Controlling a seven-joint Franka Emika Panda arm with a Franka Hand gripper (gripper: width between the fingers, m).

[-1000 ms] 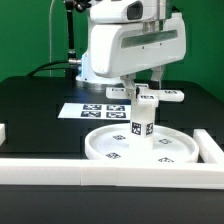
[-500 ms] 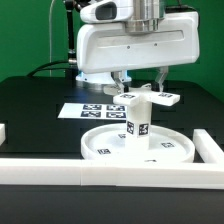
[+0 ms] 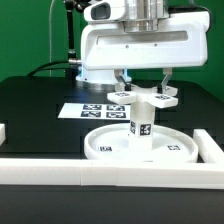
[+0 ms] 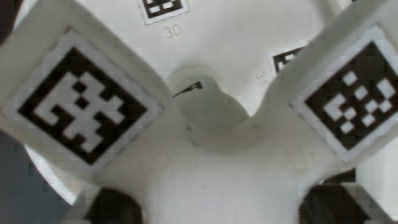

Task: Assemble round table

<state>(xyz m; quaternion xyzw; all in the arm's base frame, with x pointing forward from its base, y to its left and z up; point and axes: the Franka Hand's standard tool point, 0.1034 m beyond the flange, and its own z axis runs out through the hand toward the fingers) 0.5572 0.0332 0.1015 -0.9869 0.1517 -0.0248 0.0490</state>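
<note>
The white rimmed disc (image 3: 105,150) lies flat near the front of the table. The short post (image 3: 141,122) stands upright at its centre. The cross-shaped piece (image 3: 143,97) sits on top of the post, its marker-tagged arms spread out. My gripper (image 3: 143,86) comes straight down over it, one finger on each side, shut on the piece. In the wrist view the cross-shaped piece (image 4: 214,110) fills the frame, with two marker-tagged arms and a round hub. My dark fingertips (image 4: 111,200) show at either side of it, around my gripper (image 4: 222,205). Whether the piece is seated on the post is hidden.
The marker board (image 3: 95,110) lies flat behind the disc. A long white rail (image 3: 110,172) runs along the front. Short rail pieces stand at the exterior view's right (image 3: 210,146) and left (image 3: 3,131). Black table lies beyond, with a green backdrop.
My gripper has turned in place with the cross-shaped piece, above the post. The disc and post have turned too.
</note>
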